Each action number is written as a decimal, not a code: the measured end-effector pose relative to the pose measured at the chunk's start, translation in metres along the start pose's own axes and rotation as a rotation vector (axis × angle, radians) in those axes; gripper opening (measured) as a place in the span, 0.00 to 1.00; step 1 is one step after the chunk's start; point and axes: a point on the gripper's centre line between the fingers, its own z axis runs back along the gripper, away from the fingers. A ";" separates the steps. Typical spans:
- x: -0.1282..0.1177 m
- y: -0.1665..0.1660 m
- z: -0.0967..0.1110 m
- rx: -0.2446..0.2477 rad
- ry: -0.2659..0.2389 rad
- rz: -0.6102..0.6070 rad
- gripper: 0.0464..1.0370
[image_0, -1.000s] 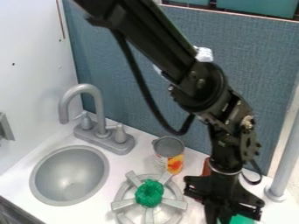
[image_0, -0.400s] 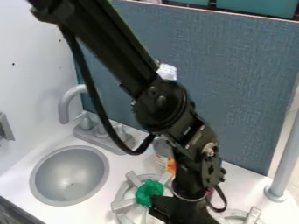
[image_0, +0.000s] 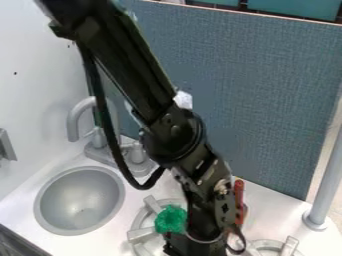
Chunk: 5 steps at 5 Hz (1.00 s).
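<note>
Black arm (image_0: 127, 62) slants down, partly hiding the faucet (image_0: 74, 119); its gripper (image_0: 194, 247), spread or closed I cannot tell, hangs near a green lump (image_0: 169, 219).

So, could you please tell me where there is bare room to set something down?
Bare counter shows between the red object and the grey post, behind the nearer burner. It looks crowded around the other burner, by the green object and arm.

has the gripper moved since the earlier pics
Yes, left and down in the view: the gripper was right of the burner with the green thing; now it overlaps that burner's right side.
</note>
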 end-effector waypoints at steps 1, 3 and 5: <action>0.003 0.001 -0.011 -0.031 -0.012 -0.019 0.05; 0.015 0.002 -0.023 -0.033 -0.063 -0.032 0.05; 0.019 0.003 -0.032 -0.023 -0.058 -0.021 0.27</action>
